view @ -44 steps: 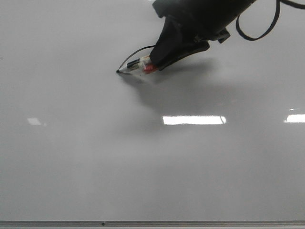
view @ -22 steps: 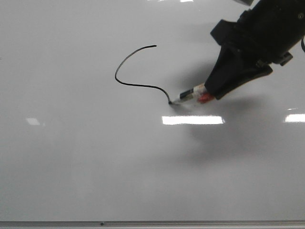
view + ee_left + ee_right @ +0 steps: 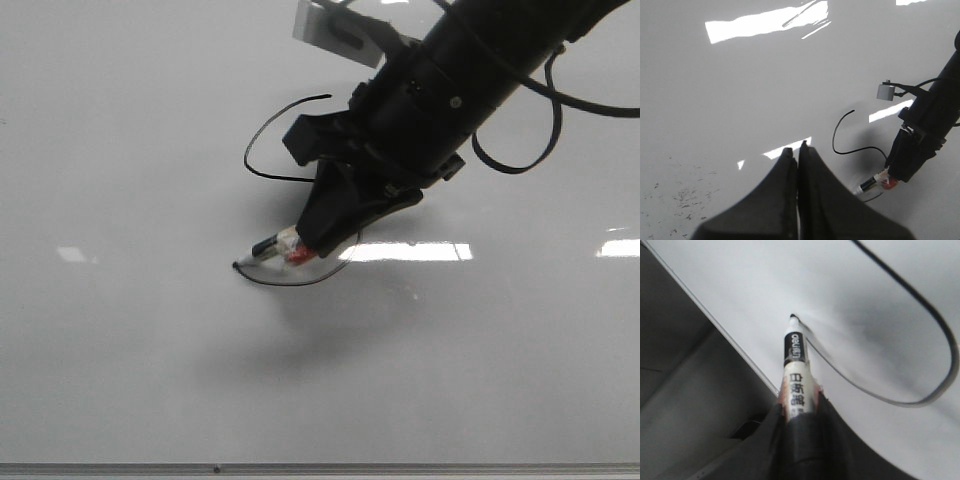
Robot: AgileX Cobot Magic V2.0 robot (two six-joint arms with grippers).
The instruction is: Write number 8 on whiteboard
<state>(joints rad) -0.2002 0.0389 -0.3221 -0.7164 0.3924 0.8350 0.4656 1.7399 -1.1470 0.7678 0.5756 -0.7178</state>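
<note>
Front view: the right black gripper [image 3: 318,238] pinches a white marker pen [image 3: 274,246], tip touching the glossy pale whiteboard [image 3: 150,370] at the lower-left end of an unfinished thin black number 8 line [image 3: 262,135]. Left gripper [image 3: 798,156] pressed together, holding nothing.

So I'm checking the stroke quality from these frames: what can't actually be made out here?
- Front view: the middle of the number 8 is covered by the right gripper.
- Right wrist view: the fingers hide the rear of the marker barrel; the line runs off the frame's edges.
- Left wrist view: the left gripper blocks the near whiteboard; the marker tip is too small to judge.
</note>
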